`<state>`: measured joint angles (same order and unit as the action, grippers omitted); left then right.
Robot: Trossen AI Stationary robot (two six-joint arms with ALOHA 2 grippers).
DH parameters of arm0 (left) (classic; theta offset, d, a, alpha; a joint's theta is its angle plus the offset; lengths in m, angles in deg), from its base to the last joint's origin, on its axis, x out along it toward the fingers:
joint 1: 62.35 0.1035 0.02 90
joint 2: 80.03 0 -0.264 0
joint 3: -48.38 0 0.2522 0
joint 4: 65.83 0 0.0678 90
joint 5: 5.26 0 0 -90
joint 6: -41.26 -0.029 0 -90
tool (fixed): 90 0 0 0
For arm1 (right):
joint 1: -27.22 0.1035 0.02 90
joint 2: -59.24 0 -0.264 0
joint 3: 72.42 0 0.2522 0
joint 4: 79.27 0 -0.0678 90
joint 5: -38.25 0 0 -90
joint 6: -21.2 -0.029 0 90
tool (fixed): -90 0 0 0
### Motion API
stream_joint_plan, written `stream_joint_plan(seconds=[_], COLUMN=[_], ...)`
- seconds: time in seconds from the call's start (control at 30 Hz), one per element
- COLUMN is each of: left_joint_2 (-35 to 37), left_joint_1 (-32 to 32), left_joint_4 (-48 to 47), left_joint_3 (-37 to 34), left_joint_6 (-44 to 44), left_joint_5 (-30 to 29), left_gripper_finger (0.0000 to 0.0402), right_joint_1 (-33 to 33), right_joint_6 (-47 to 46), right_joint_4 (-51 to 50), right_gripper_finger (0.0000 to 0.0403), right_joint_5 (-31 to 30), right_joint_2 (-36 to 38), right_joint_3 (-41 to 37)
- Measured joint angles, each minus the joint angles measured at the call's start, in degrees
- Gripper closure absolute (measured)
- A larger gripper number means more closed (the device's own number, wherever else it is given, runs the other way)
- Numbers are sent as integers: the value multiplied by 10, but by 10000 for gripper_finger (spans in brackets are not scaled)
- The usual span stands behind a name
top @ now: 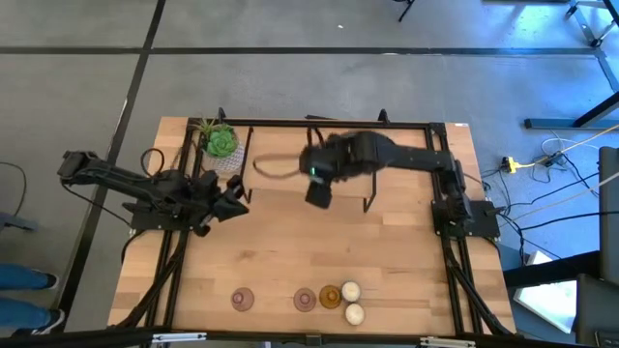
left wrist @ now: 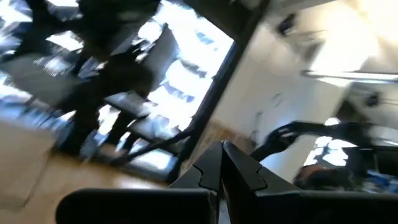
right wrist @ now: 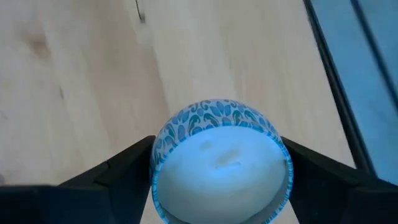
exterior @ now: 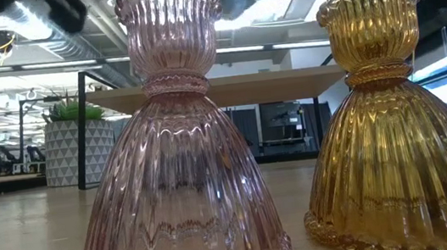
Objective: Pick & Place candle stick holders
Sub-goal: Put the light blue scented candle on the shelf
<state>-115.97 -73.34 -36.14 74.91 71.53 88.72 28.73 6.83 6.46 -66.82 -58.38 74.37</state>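
Two pink glass holders (top: 242,300) (top: 305,300), an amber one (top: 330,297) and two cream-white round ones (top: 350,290) (top: 354,313) stand on their bases near the table's near edge. The low view shows one pink holder (exterior: 179,147) and the amber one (exterior: 394,121) close up. My right gripper (top: 317,196) is over the table's middle, shut on a third cream round holder with a blue patterned rim (right wrist: 221,171). My left gripper (top: 232,198) is at the table's left with its fingers (left wrist: 221,168) shut and empty. My right gripper pinches the round holder between its two fingers, one on each opposite side of its patterned wall (right wrist: 157,158) (right wrist: 287,163). The holder's cream top faces the wrist camera. The wooden table top shows beyond it.
A green plant in a white pot (top: 221,145) stands at the far left of the table; it also shows in the low view (exterior: 77,147). Thin black upright bars (top: 369,198) and a black frame (top: 338,123) stand at the back. Bare wood (top: 290,251) lies between the grippers and the row.
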Motion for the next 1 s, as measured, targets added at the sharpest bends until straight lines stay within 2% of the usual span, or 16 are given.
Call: stream_joint_plan(seconds=[0.13,0.4,0.6,1.0], left_joint_2=[21,36,43,47], left_joint_1=[-26,-48,-56,-66], left_joint_4=[0,-4,18,17], left_joint_3=[1,1,1,1], left_joint_6=[-15,-31,-81,-92], left_joint_5=[-14,-29,17,6], left_gripper_finger=[398,398,398,398], right_joint_1=[-36,-92,-90,-73], right_joint_6=[28,20,19,28], right_joint_4=[48,22,11,29], right_gripper_finger=[100,100,100,100], right_joint_5=[62,108,123,132], right_joint_2=[-4,-21,-56,-105], right_joint_3=[1,0,0,-1])
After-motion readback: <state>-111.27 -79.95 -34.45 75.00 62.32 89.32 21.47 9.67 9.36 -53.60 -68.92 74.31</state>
